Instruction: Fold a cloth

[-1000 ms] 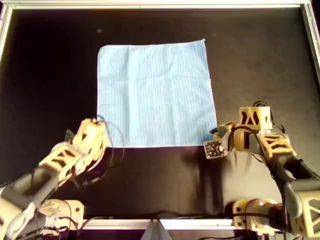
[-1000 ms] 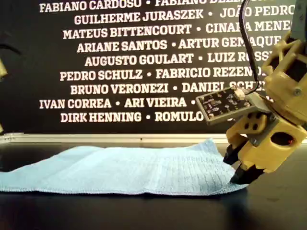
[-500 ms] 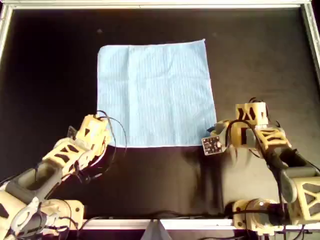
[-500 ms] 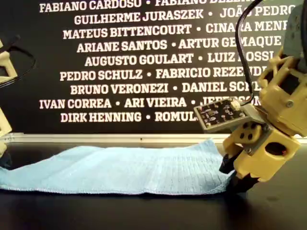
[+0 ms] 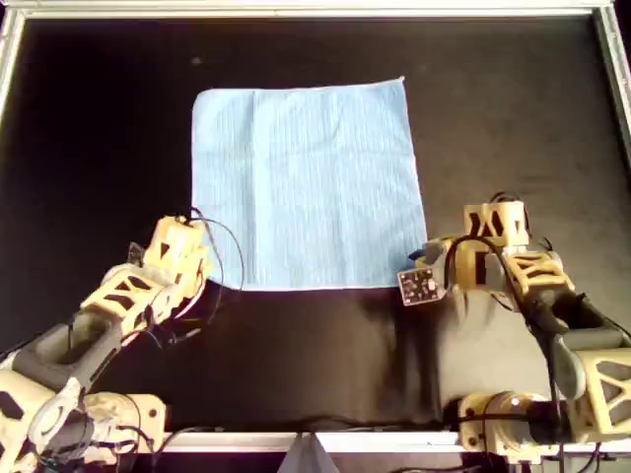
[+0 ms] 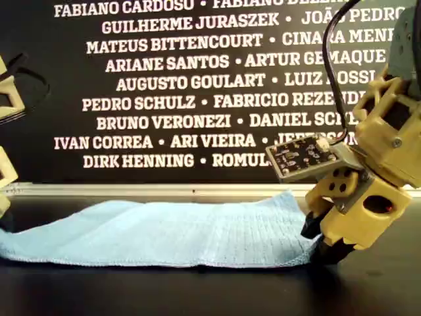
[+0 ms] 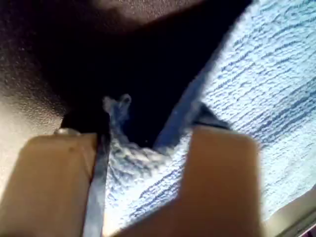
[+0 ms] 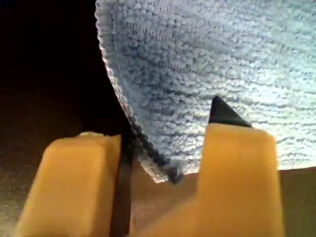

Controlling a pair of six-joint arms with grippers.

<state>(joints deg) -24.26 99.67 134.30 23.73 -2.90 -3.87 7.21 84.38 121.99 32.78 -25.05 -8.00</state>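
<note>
Nearest the overhead view's bottom edge, the left gripper [image 5: 193,258] sat at the cloth's [image 5: 308,185] bottom-left corner and the right gripper [image 5: 426,264] at its bottom-right corner, both arms reaching in from that edge. In the left wrist view the cloth corner [image 7: 148,163] lay bunched between the left gripper's [image 7: 148,148] spread fingers, and in the right wrist view the other corner [image 8: 170,170] lay between the right gripper's [image 8: 168,143] parted fingers, neither pair visibly pressed onto the fabric. Beyond them the light blue cloth lay spread flat across the middle of the black table [image 5: 513,118], and in the exterior view it stretched away toward a dark wall of white names [image 6: 184,82].
</note>
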